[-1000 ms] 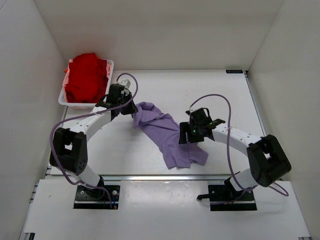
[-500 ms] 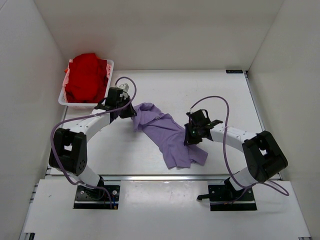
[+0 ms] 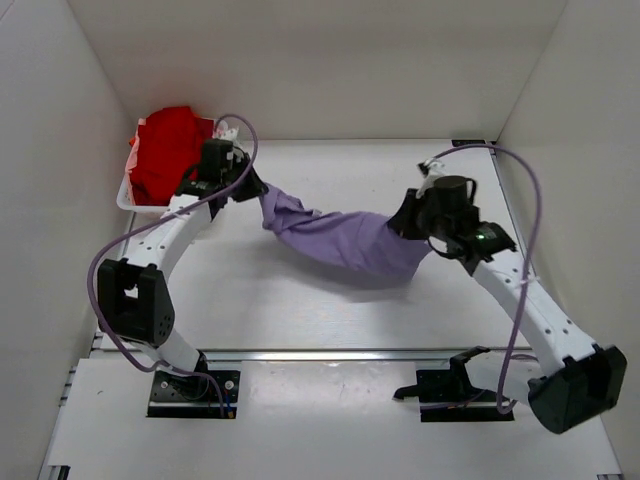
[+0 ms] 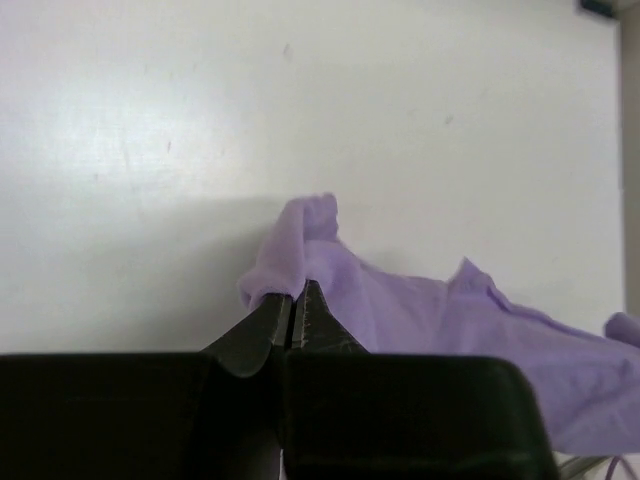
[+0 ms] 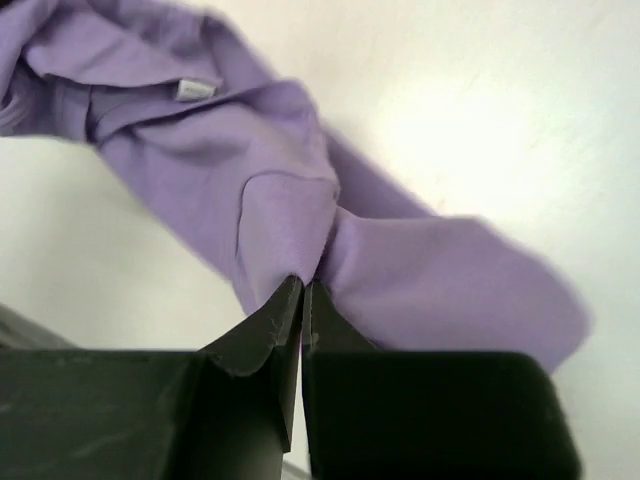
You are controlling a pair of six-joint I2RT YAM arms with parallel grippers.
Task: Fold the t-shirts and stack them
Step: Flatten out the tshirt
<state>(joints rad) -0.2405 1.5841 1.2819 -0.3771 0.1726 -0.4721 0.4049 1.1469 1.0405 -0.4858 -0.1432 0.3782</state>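
No legible text, number, brand or sign is found in any of the views. A small white tag (image 5: pixel 197 90) is seen sewn on the lavender t-shirt (image 5: pixel 290 210) in the right wrist view, but whatever is printed on it is too blurred and too small to be read.

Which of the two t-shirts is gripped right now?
The lavender-purple t-shirt, pinched by the left gripper and right gripper and hanging between them; the red t-shirt sits bunched in the white tray.
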